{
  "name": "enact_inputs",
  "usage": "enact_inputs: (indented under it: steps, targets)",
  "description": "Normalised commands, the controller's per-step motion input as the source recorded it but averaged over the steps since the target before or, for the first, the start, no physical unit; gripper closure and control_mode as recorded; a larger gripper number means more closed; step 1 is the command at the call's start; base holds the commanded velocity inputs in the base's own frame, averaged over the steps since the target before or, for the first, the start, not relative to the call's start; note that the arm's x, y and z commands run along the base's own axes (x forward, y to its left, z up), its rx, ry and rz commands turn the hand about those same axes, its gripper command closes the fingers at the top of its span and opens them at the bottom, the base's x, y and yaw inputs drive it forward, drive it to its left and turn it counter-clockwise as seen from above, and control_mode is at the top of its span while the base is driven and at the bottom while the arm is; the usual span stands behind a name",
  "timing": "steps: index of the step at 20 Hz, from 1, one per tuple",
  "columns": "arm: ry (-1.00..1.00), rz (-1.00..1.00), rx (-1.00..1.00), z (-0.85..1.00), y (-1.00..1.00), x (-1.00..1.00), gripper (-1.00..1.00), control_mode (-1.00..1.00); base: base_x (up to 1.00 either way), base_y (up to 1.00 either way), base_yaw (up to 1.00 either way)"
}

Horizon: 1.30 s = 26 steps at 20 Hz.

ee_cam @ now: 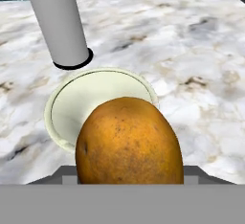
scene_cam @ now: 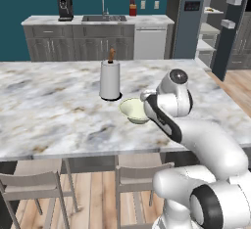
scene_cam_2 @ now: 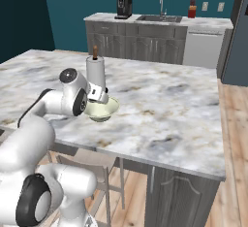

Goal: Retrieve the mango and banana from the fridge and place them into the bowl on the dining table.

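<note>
Hand view puts the mango right in front of the camera, filling the lower middle, and from how it sits there the jaws look closed around it at roughly half their spread; the fingertips themselves show on either side of the fruit. Just beyond and below the mango lies the bowl, its pale hollow bare, with the fruit overlapping its near rim and sitting slightly toward one side of its centre. So the drop spot is a short way ahead of the jaws and down. From the left base view, the gripper hangs at the bowl's edge on the dining table, with the paper towel roll standing just behind. A small push forward over the middle seems needed before letting go.
</note>
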Motion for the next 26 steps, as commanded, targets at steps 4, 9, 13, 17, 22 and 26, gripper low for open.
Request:
enact_inputs:
  steps: [4, 9, 13, 17, 22, 26]
  targets:
    - [0.13, 0.00, 0.00, -0.48, 0.11, 0.76, 1.00, -1.00, 0.00, 0.00, 0.00]
    - [0.12, 0.00, 0.00, -0.52, 0.22, 0.66, 1.00, -1.00, 0.00, 0.00, 0.00]
    - [0.10, 0.00, 0.00, -0.46, 0.18, 0.50, 1.00, -1.00, 0.00, 0.00, 0.00]
    - [0.10, 0.00, 0.00, -0.37, 0.06, 0.49, 1.00, -1.00, 0.00, 0.00, 0.00]
    - [0.12, 0.00, 0.00, -0.35, 0.00, 0.48, 1.00, -1.00, 0.00, 0.00, 0.00]
    - [0.12, 0.00, 0.00, -0.41, 0.01, 0.48, 1.00, -1.00, 0.00, 0.00, 0.00]
